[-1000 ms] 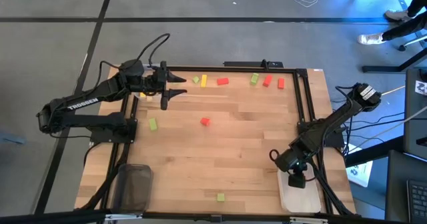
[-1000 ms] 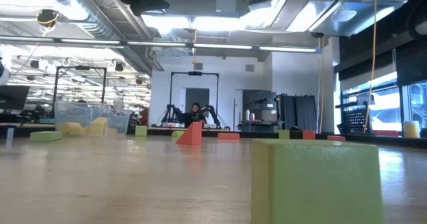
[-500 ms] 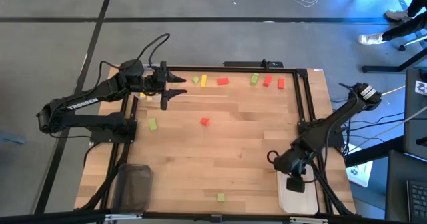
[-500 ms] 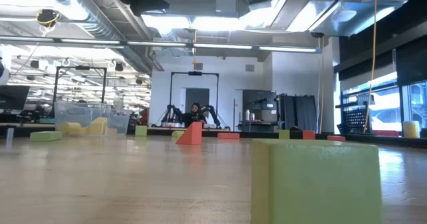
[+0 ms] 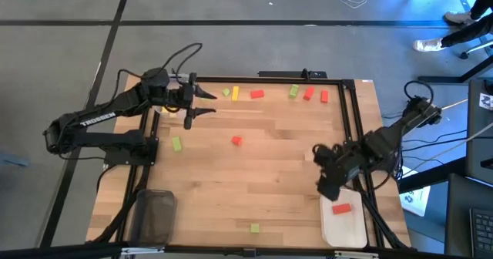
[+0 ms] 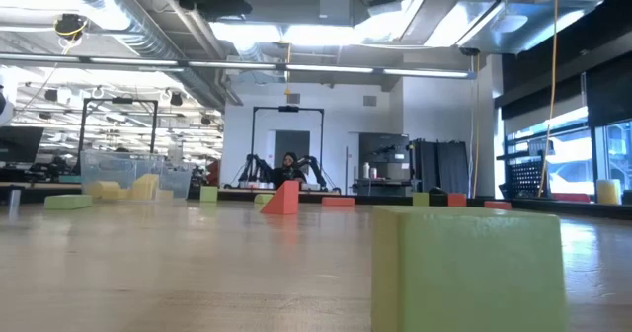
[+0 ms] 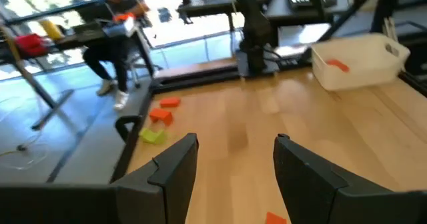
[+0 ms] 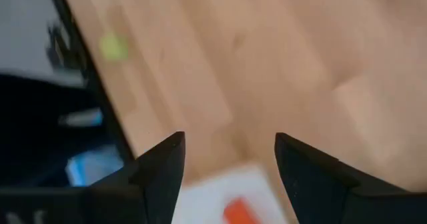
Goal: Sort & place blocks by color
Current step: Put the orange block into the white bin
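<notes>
Small red, yellow and green blocks lie flat on the wooden table. Along the far edge are a green block (image 5: 226, 92), a yellow block (image 5: 236, 94) and several red and green ones. One red block (image 5: 236, 140) lies mid-table and one green block (image 5: 255, 228) near the near edge (image 6: 469, 268). Another red block (image 5: 341, 209) (image 8: 240, 212) lies in the white tray (image 5: 350, 230). My left gripper (image 5: 205, 103) (image 7: 233, 151) hovers open at the far left. My right gripper (image 5: 325, 180) (image 8: 227, 151) hangs open just beyond the tray's far end.
A dark tray (image 5: 155, 216) sits at the near left corner. A black frame (image 5: 348, 112) runs along the table's far and right sides. A green block (image 5: 176, 143) lies near the left edge. Bare wood spans the table's middle. A person sits beyond the table (image 7: 117, 24).
My right gripper has risen from low inside the white tray and moved toward the far edge and a little left. The red block now shows lying in the tray where the gripper was.
</notes>
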Motion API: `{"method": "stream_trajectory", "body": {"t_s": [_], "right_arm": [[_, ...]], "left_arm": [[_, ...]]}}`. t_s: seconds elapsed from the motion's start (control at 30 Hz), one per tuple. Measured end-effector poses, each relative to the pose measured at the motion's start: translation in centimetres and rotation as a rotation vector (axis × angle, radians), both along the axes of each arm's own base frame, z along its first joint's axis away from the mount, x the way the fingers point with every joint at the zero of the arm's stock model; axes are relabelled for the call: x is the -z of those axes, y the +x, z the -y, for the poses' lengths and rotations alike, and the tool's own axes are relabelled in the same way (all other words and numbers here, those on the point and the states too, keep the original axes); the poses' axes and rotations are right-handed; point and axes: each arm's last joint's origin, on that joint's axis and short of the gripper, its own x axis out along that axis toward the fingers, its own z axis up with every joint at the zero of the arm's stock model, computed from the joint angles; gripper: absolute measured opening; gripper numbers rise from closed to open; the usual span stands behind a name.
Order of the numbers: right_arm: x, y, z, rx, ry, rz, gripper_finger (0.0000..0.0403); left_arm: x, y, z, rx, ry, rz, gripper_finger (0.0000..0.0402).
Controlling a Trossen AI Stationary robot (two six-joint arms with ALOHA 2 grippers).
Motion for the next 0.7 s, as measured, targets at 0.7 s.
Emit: {"method": "stream_trajectory", "body": {"t_s": [0.7], "right_arm": [[-7.2,0.4,2.9,0.051,-0.339,0.361,0.0233]], "left_arm": [[11.8,8.9,-1.4,0.277,-0.057,-0.424,0.0185]]}}
